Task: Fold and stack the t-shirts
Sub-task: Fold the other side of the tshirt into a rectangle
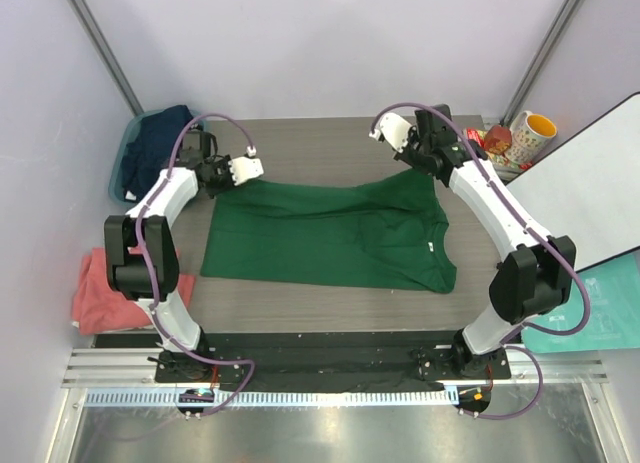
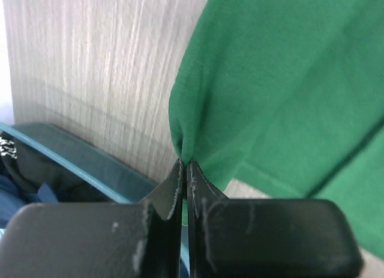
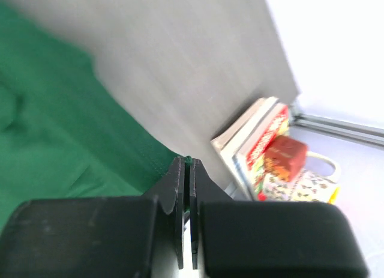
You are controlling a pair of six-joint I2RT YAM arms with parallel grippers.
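A green t-shirt (image 1: 330,233) is spread out at the centre of the table (image 1: 320,143), its far edge held up.
The left gripper (image 2: 185,165) pinches its 10 o'clock corner, the right gripper (image 3: 186,164) its 2 o'clock corner; a pink t-shirt (image 1: 100,295) lies at 8 o'clock.

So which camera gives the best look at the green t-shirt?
Top external: the whole green t-shirt is in view, its far edge held up off the table. Left wrist shows only the corner pinched in the left tool; right wrist only an edge in the right tool.

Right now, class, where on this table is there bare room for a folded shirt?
Bare: the far table strip beyond the green t-shirt, between teal tub and books; the near strip below it. Crowded: left edge, tub and pink t-shirt.
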